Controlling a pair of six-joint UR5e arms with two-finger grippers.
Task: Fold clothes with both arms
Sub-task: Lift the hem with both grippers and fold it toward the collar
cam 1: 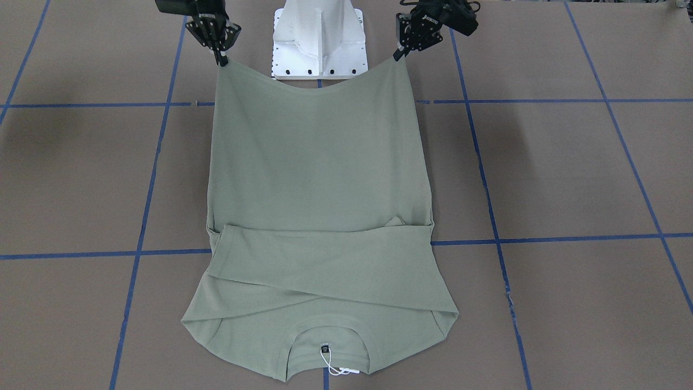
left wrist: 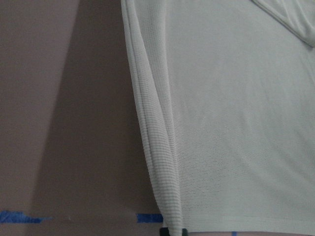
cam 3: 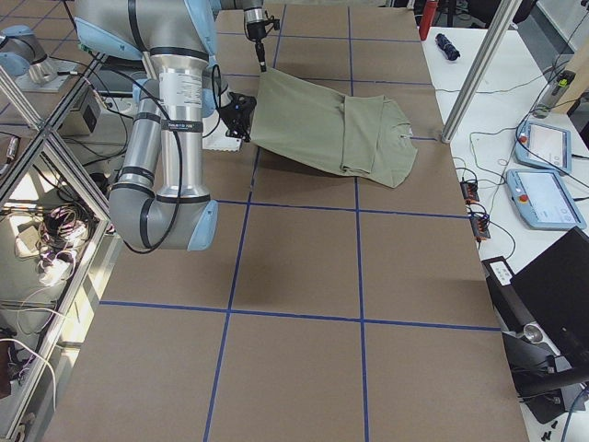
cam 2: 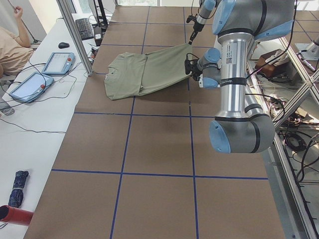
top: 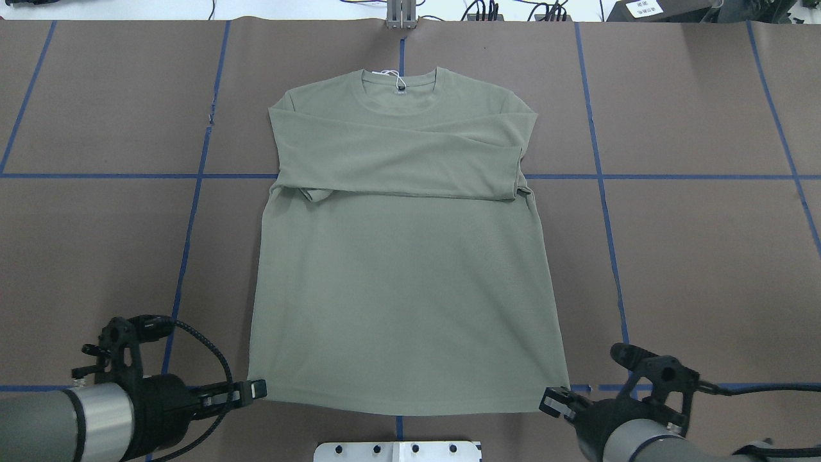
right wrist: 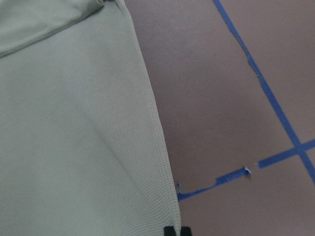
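Green shirt (top: pixel 404 269) on the table (top: pixel 705 256), collar at the edge far from the robot, both sleeves crossed over the chest. The left gripper (top: pixel 258 389) is pinched on the near-left hem corner, and the right gripper (top: pixel 551 400) is pinched on the near-right one. The hem end is raised off the table between them; the collar end lies flat.

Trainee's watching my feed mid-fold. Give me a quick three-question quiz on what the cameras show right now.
1. True or false: both sleeves lie folded across the shirt.
2. The left gripper is shut on: A) the collar, B) a corner of the hem, C) a cuff.
3. Short answer: is the hem, held at its other corner by the right gripper, flat on the table or lifted?
Key: 1 true; 2 B; 3 lifted, as the side views show.
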